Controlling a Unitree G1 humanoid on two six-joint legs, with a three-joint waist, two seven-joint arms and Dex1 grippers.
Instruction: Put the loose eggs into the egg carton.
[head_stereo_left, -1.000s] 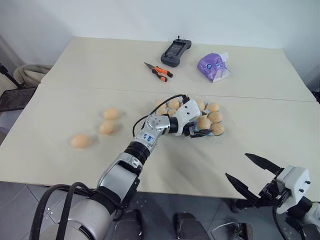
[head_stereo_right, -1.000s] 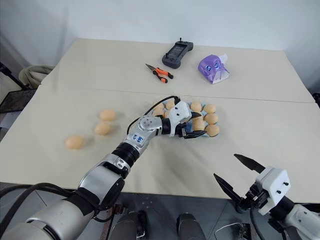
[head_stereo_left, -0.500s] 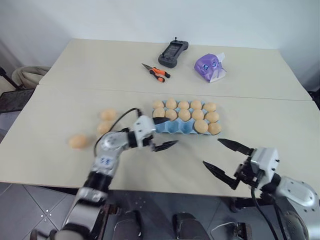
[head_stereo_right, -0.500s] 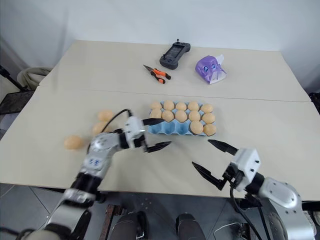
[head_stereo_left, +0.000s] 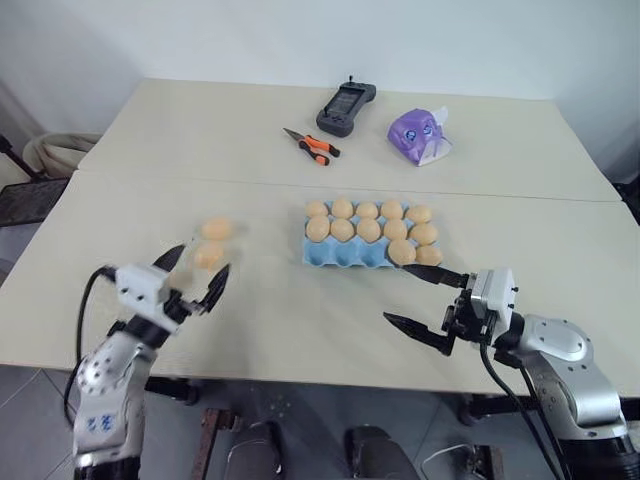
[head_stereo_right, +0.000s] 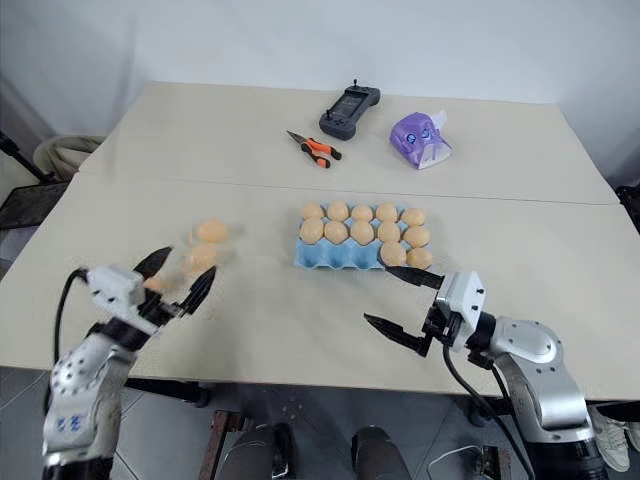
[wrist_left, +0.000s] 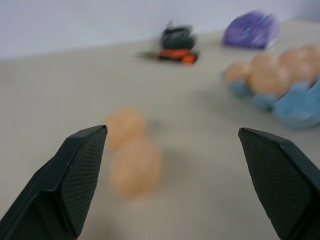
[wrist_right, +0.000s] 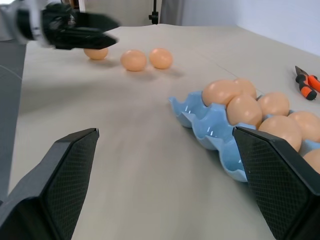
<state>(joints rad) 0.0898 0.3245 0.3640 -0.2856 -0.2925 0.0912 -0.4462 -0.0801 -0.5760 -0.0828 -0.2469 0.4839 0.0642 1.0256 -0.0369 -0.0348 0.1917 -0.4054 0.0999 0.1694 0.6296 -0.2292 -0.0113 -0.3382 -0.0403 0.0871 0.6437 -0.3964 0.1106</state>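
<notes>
- On a pale beige table, a light blue egg carton sits near the middle, its two far rows filled with tan eggs and two more eggs in the right end of the near row; the three near cups toward the robot's left are bare
- Three loose eggs lie well to the left of the carton: one egg farthest from the robot, a second egg just beside it, and a third egg partly hidden behind the left gripper in the right wrist view
- The left gripper hovers over the table's near left part, close to the loose eggs, its two black fingers spread wide and grasping nothing
- The right gripper hangs just in front of the carton's right end, fingers splayed apart and empty, one fingertip near the carton's near right corner
- At the far side of the table lie a black handheld controller, orange-handled pliers and a purple tissue pack, all well apart from the carton
</notes>
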